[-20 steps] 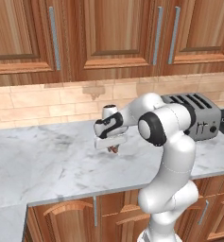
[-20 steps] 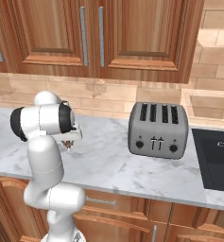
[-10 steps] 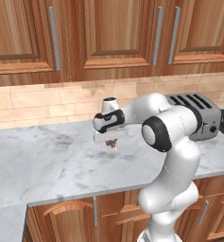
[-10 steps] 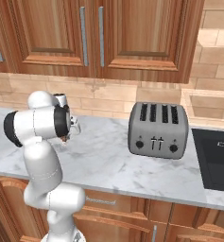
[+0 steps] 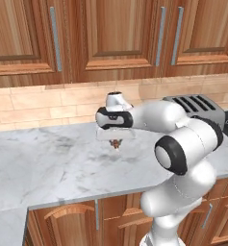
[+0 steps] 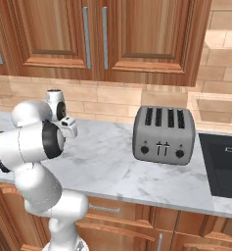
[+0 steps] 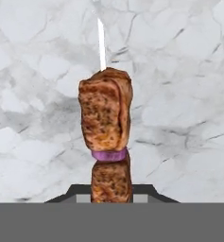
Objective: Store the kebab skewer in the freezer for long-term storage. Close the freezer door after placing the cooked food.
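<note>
The kebab skewer (image 7: 105,118) has brown meat chunks, a purple onion slice and a thin pale stick. It points away from the hand over the marble counter (image 7: 179,71). My gripper (image 7: 111,191) is shut on its lower chunk. From the left base camera the skewer (image 5: 116,143) hangs as a small brown bit under the gripper (image 5: 116,138), just above the counter (image 5: 38,168) near the backsplash. The freezer and the freezer door are out of view.
A silver four-slot toaster (image 6: 162,133) stands on the counter to the right of the arm, also seen as the toaster (image 5: 198,107). A dark cooktop (image 6: 222,164) lies at the far right. Wooden wall cabinets (image 5: 110,33) hang above the brick backsplash.
The jaws have closed the last bit onto the skewer. The hand has lifted slightly with it, and the arm's elbow has swung down and toward the base.
</note>
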### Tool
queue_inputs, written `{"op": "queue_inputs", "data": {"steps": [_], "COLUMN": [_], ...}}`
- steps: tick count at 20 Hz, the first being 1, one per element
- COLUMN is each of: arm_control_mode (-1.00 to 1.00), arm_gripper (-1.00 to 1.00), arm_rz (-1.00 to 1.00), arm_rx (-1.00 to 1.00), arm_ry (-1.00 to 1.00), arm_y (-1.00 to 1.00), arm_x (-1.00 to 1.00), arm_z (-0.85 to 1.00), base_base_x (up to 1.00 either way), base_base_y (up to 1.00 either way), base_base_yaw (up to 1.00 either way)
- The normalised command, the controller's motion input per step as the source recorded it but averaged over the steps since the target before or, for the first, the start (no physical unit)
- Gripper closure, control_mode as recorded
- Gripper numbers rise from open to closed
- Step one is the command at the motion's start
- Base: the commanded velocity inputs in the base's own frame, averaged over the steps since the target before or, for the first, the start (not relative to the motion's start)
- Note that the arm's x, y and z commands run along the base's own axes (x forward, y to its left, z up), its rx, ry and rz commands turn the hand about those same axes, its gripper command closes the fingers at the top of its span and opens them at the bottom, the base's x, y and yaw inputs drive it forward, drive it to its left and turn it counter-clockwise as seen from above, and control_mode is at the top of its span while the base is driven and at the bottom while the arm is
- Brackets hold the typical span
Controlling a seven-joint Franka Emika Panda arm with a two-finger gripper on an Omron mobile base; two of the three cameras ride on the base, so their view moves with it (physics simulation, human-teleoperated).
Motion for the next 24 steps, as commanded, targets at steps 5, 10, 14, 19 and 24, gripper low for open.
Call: {"op": "queue_inputs", "data": {"steps": [5,10,14,19,24], "arm_control_mode": [-1.0,-1.0,-1.0,-1.0,-1.0], "arm_gripper": [1.0,1.0,1.0,1.0,1.0], "arm_rz": [-0.3,-0.4,-0.38,-0.43,-0.47], "arm_rx": [0.0,0.0,0.0,0.0,0.0], "arm_ry": [0.0,0.0,0.02,0.06,-0.04], "arm_y": [-0.24,-0.74,-0.81,-0.7,-0.09], "arm_x": [-0.92,-0.82,-0.59,-0.44,-0.64], "arm_z": [0.27,0.21,0.33,0.36,0.5], "base_base_x": [0.0,0.0,0.0,0.0,0.0], "base_base_y": [0.0,0.0,0.0,0.0,0.0], "base_base_yaw": [0.0,0.0,0.0,0.0,0.0]}}
